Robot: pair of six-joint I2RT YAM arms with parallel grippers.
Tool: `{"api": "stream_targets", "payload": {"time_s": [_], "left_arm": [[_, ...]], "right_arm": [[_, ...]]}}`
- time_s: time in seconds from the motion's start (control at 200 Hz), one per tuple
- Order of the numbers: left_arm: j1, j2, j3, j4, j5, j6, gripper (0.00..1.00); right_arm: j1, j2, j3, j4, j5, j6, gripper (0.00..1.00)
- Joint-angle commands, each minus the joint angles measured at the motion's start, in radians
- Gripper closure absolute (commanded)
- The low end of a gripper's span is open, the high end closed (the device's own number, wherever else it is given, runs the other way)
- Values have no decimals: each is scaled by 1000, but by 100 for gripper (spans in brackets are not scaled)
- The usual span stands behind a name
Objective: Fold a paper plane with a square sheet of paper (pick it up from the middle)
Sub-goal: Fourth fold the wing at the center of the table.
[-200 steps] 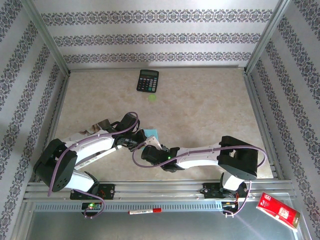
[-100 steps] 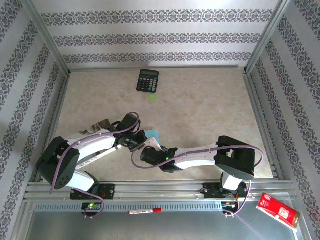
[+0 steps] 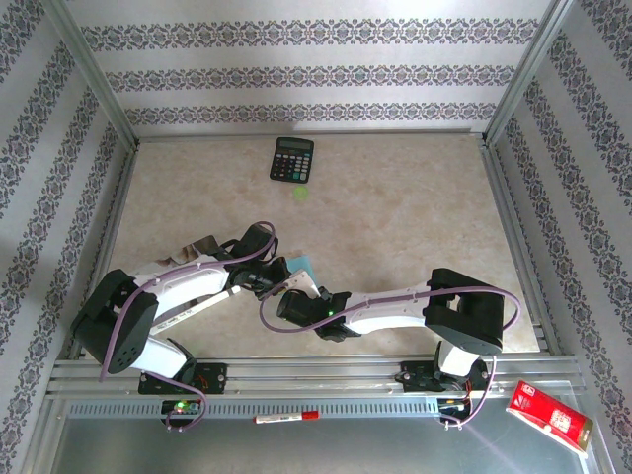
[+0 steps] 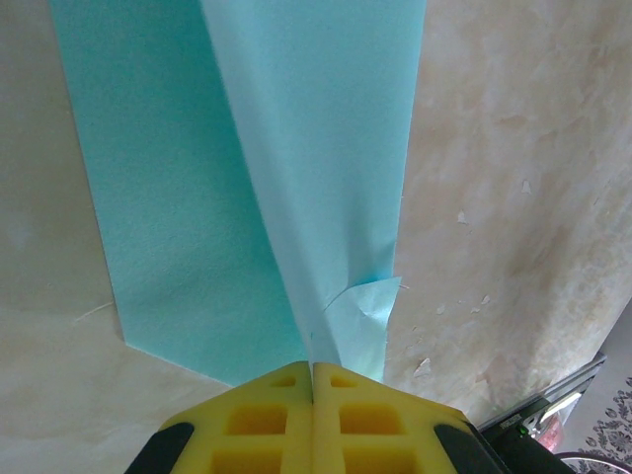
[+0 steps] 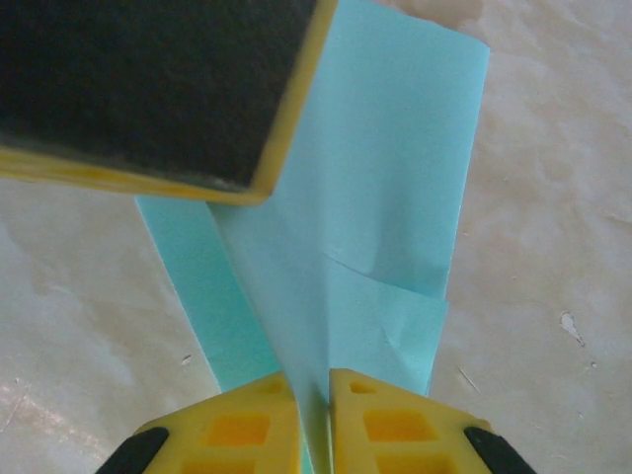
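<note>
Nearest edge: red marker [image 3: 286, 418] lay on the rail in front of the arm bases. Red box [image 3: 549, 416] sat off to the right, past the desk's corner.

Both arms reached in over the near-left part of the desk [image 3: 415, 217] and met there.

Left fingers [image 4: 257, 423] were pressed together, pinching a raised crease of the sheet of paper [image 4: 178, 197], with no gap between the yellow blocks. Right fingers [image 5: 247, 427] were closing on the same ridge from the opposite side, just the paper between them. In the right wrist view, one left finger showed as a black-faced yellow block over the sheet's far-left part.

The sheet was light cyan and partly folded. One flap lay flat on the desk, another rose to the pinched ridge, and there was a small bent corner beside the pinch. From above, just a bit of cyan showed beside the two wrists.

A grey thing [image 3: 200, 247] lay by the left forearm; couldn't tell what it was.

Further out: small green spot [image 3: 299, 194] on the desk, well apart from the arms. Black calculator [image 3: 292, 159] sat just beyond it near the far edge, patterned wall [image 3: 316, 79] behind.
</note>
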Motion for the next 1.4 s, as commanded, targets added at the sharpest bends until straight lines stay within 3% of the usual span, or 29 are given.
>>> {"api": "stream_targets", "payload": {"time_s": [0.0,0.18,0.415,0.58,0.849,1.394], "left_arm": [[12,10,24,-39,7,21,100],[12,-8,18,-40,-8,22,100],[14,-87,39,-97,-67,53,72],[21,-182,22,-114,-122,52,61],[12,-192,-14,-43,-104,15,63],[-29,-40,-31,112,-78,-11,77]], "right_arm": [[-12,-1,-5,-9,14,23,89],[-42,-26,-53,52,-39,25,95],[-90,-106,-155,197,-151,-8,100],[-135,-157,-236,310,-259,-3,100],[-219,-183,-341,511,-453,56,100],[-333,-212,-484,775,-612,276,100]]}}
